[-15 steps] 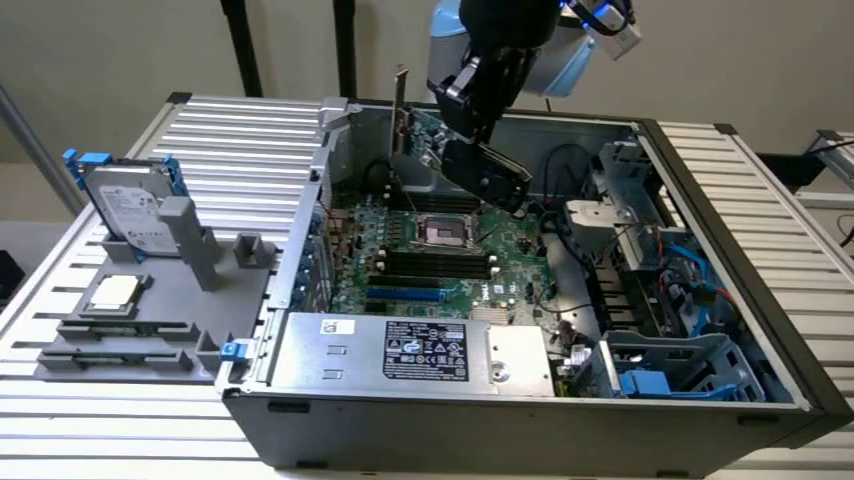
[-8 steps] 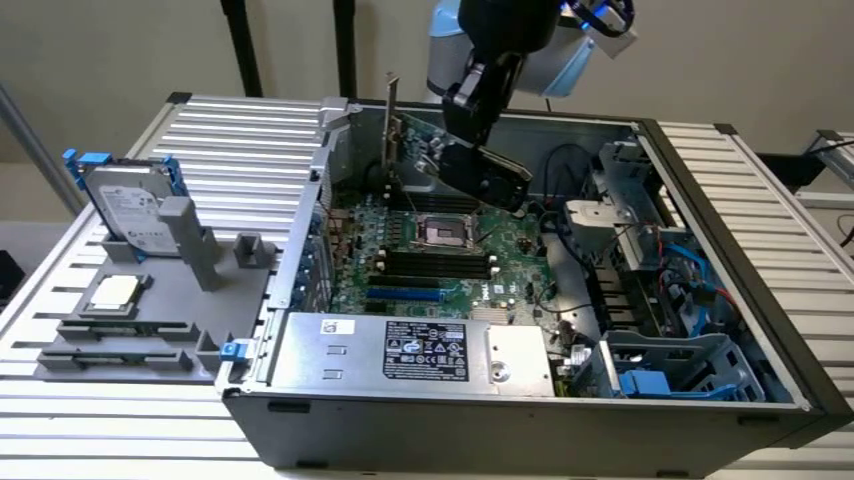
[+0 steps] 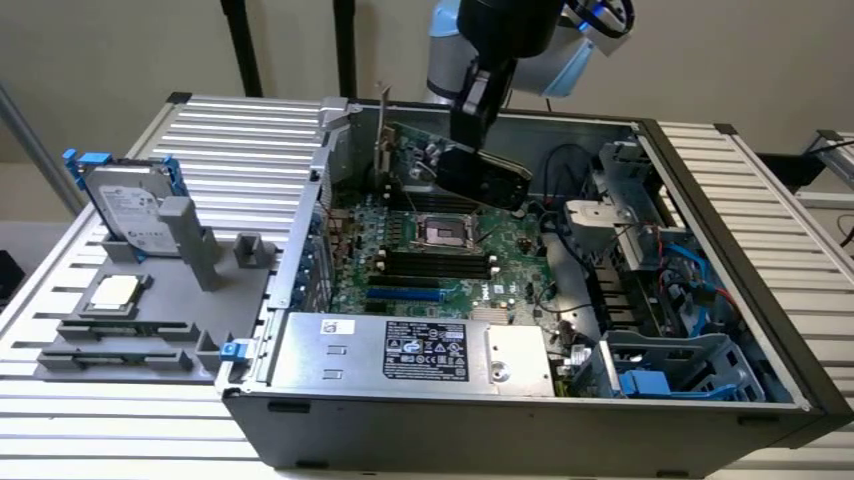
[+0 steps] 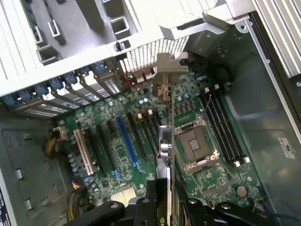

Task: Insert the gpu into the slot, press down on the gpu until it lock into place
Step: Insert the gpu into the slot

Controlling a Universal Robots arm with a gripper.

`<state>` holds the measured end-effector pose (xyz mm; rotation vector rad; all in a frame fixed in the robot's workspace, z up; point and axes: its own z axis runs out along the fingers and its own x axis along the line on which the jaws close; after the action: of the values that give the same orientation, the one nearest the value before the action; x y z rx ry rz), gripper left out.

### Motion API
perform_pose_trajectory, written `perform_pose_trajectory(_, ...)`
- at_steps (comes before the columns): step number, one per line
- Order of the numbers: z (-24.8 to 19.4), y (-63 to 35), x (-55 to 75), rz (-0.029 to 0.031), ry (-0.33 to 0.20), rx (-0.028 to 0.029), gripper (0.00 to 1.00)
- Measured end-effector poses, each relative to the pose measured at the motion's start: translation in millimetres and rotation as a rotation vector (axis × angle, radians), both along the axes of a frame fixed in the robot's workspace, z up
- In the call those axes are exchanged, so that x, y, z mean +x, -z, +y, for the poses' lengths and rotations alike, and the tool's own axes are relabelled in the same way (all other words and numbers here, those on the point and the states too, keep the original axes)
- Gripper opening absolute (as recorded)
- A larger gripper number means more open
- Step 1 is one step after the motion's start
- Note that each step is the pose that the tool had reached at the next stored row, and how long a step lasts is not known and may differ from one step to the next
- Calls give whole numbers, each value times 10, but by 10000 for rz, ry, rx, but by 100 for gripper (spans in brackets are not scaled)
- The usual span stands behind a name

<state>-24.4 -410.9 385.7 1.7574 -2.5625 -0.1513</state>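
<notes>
The gripper [image 3: 462, 152] grips the gpu [image 3: 491, 178], tilted above the processor socket [image 3: 443, 232], the card's upper end in plain view left of the gripper; the slot [image 4: 128, 141] lies uncovered near that socket.

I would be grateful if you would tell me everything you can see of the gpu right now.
The gpu is a flat rectangular card with a glossy black shroud, a thin green board edge and a metal bracket at one end. It hangs tilted in the air inside the open case, above the motherboard, clamped between the fingers. It touches nothing else that I can see, and it is not in the blue slot, which lies bare on the board.
</notes>
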Motion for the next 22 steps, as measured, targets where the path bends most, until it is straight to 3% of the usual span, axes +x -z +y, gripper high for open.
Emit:
perform_pose_trajectory(15,-2,73,-2,0,-2636,4,26)
perform_pose_trajectory(22,-96,165,-25,-12,-2964,87,26)
